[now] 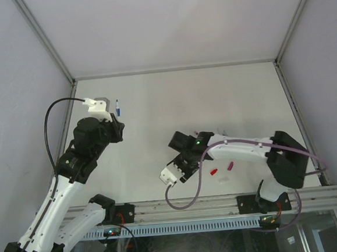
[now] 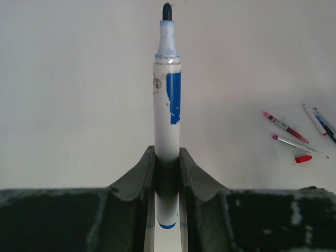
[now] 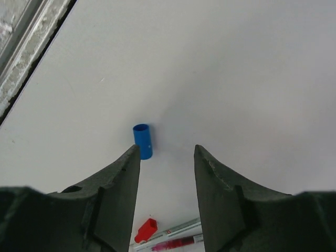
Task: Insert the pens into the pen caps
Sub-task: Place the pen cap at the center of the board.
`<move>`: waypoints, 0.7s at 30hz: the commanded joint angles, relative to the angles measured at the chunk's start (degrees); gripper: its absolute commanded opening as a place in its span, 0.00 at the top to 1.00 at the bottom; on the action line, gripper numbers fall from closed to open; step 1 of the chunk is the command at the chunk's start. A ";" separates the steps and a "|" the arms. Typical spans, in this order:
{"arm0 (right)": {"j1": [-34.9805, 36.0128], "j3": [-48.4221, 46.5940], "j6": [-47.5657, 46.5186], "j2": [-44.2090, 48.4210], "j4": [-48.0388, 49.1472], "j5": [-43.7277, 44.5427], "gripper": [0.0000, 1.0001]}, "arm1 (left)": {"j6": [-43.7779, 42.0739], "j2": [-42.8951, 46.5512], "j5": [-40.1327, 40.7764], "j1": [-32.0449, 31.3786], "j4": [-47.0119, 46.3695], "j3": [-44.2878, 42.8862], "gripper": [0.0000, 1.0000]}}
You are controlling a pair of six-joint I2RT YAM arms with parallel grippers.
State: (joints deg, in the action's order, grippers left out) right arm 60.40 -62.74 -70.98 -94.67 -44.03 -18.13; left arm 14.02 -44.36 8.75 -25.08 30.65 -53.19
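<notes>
Where the top view looks down, the blue pen [image 1: 118,108] is held aloft by the left gripper [image 1: 117,118] over the table's [image 1: 213,99] left side. A red cap [image 1: 214,171] and a magenta cap [image 1: 230,166] are seen by the near edge.

From the left wrist, the pen is shown clamped between narrowly parted fingers [image 2: 142,173] (its dark tip is bare).

From the right wrist, the right gripper [image 3: 167,149] is seen half open and empty. A blue cap [image 3: 143,140] is seen at one fingertip; whether it is touched cannot be told.

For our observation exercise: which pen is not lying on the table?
The blue-labelled pen, clamped in the left gripper; the other pens lie loose on the table.
</notes>
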 commanded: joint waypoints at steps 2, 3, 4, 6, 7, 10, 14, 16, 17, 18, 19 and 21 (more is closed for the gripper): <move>-0.64 9.82 14.51 12.67 19.44 -3.68 0.54 | 0.55 0.39 1.06 0.55 -1.29 0.36 1.00; -1.02 13.27 18.87 14.57 24.42 -2.99 0.54 | 0.62 0.38 0.86 0.62 -1.31 0.36 1.00; -1.30 15.86 23.37 16.46 31.19 -1.67 0.53 | 0.65 0.33 0.64 0.69 -1.34 0.32 1.00; -2.51 20.79 33.35 20.59 40.37 -0.07 0.53 | 0.63 0.11 0.24 0.78 -1.28 0.29 1.00; -3.12 23.39 38.02 23.08 45.25 -0.03 0.52 | 0.61 0.10 0.07 0.74 -1.25 0.33 1.00; -4.91 30.70 51.76 29.98 59.65 -0.69 0.46 | 0.65 -0.05 0.05 0.82 -1.32 0.25 1.00; -5.35 33.46 69.69 34.84 66.64 9.65 0.36 | 0.74 0.02 0.05 1.00 -1.30 0.36 1.00; -5.81 33.45 75.40 36.79 66.34 13.60 0.26 | 0.83 -0.08 -0.03 1.01 -1.29 0.37 1.00; -6.10 33.47 78.44 37.69 66.11 16.51 0.19 | 0.88 -0.10 -0.06 1.00 -1.34 0.37 1.00; -6.55 33.46 82.37 38.64 65.63 19.71 0.12 | 0.91 -0.23 -0.21 1.00 -1.33 0.37 1.00; -7.30 33.29 86.26 39.63 64.70 23.04 0.07 | 0.92 -0.40 -0.27 1.06 -1.36 0.37 1.00; -10.93 32.31 94.16 41.85 59.54 25.22 0.00 | 0.92 -0.63 -0.46 1.09 -1.31 0.36 1.00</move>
State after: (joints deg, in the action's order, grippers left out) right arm 53.98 -28.40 1.91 -56.58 15.42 -3.51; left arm 14.17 -44.71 8.80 -24.56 30.76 -53.19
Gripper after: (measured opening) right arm 0.964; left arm 0.220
